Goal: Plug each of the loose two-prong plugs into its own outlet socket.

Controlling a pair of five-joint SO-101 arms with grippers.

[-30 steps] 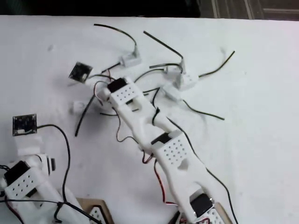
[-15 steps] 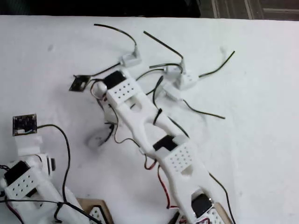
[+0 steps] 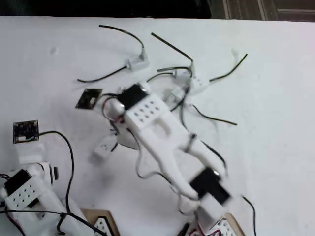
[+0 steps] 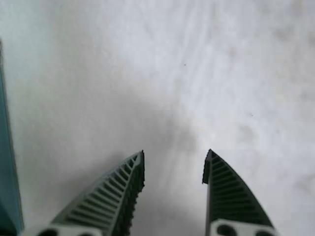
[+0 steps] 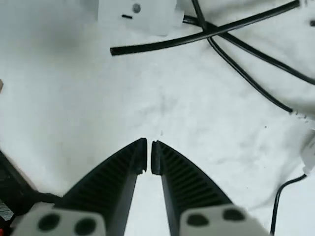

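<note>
Zero plugs gripped: I judge the step to be the approach for a pick; no insertion is under way.
Next move: the right arm's fingers must spread, drop over one plug body and clamp across its sides, clear of the tangled cords.
Right gripper (image 5: 148, 147): fingertips almost touching, only a slit between them, nothing held; it hangs over bare table (image 5: 74, 88).
Left gripper (image 4: 173, 155): fingers well apart, nothing between them, bare table below.
Near right gripper: a white block (image 5: 138, 12) with a black cord (image 5: 197, 37) beside it, apart from the tips; plug or socket, cannot tell.
Plugs (image 3: 137, 62): white bodies with black tails lie loose at the far middle of the table, one alone, others bunched near (image 3: 194, 82); which are sockets, cannot tell.
Arms: right arm (image 3: 152, 118) stretched across the centre toward the bunch; left arm (image 3: 29, 191) at the near corner, well apart from the plugs.
</note>
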